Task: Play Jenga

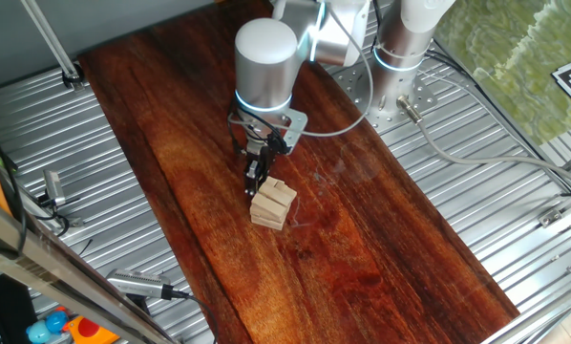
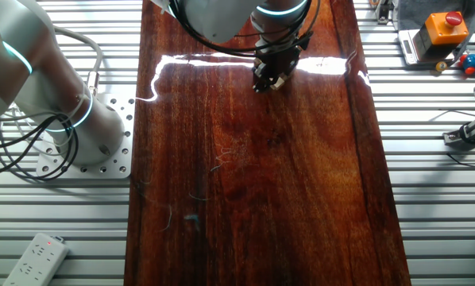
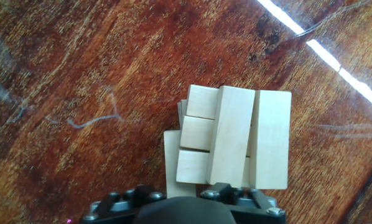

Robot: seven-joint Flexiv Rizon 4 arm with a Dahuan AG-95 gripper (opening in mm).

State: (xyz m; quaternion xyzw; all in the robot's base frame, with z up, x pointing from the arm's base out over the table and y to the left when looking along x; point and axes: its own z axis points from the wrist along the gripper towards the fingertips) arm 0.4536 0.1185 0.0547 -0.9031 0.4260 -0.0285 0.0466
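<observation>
Jaws: couldn't tell how wide they stood or whether they held anything. You had the gripper (image 1: 257, 180) just above the upper-left edge of the Jenga stack (image 1: 273, 204). In the hand view the finger bases sat at bottom centre, fingertips hidden, and the stack (image 3: 232, 137) filled the middle, top blocks unevenly set. The stack stood at frame centre on the dark wooden board (image 1: 381, 248). In the other fixed view the gripper (image 2: 271, 75) hid the stack. Power strip (image 2: 36, 256) lay lower left, well apart.

pale matt wooden blocks (image 3: 236, 137), glossy table (image 1: 381, 239)
</observation>
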